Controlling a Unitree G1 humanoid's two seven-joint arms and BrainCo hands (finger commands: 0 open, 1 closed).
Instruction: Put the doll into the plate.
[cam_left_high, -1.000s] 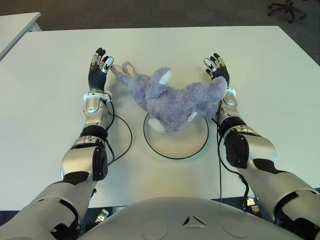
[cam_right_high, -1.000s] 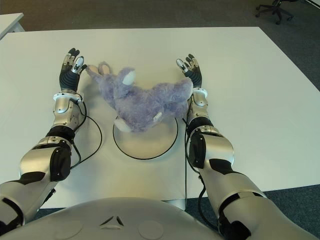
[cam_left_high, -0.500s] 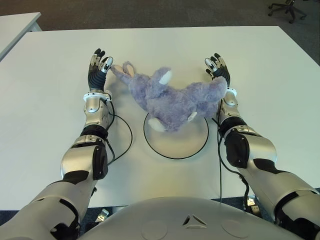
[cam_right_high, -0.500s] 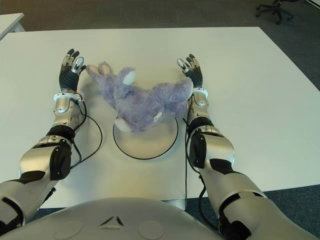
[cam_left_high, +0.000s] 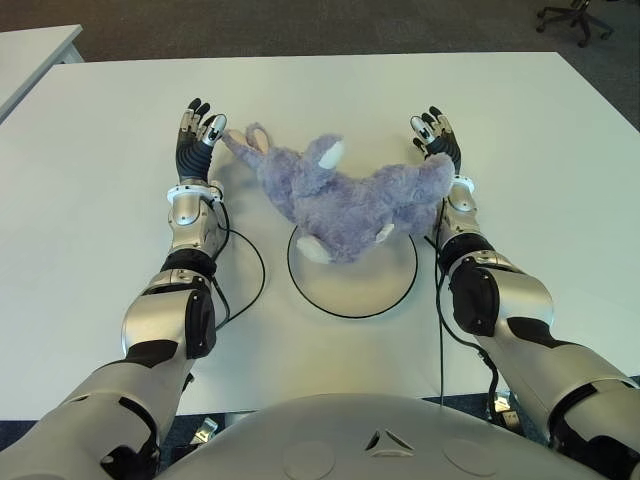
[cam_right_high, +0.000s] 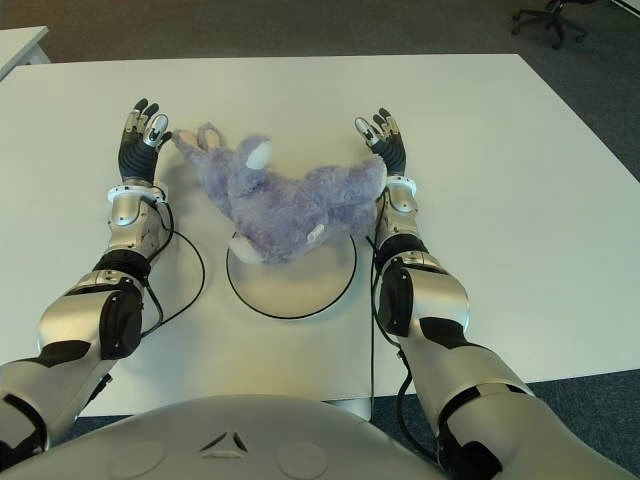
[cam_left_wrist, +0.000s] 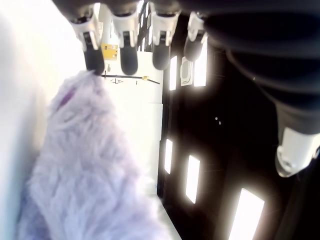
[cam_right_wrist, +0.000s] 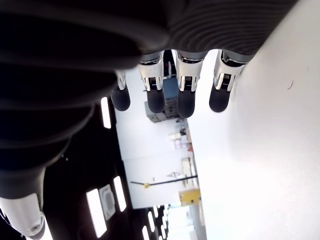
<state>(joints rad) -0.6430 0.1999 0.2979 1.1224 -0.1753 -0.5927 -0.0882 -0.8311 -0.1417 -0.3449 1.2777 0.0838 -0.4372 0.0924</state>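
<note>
Doll (cam_left_high: 345, 200): lying partly on plate (cam_left_high: 375, 290), far rim covered.
Left hand (cam_left_high: 197, 132): fingers spread, empty, beside doll's ear.
Right hand (cam_left_high: 435, 136): fingers extended, empty, at doll's right.
Counter (cam_left_high: 90, 220): white.

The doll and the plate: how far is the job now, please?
Partly done: the doll lies with its lower part over the plate, but its head and ear reach out onto the table. Nothing is in hand: the left hand and the right hand are open on either side of it. Left: moving the doll fully onto the plate.
</note>
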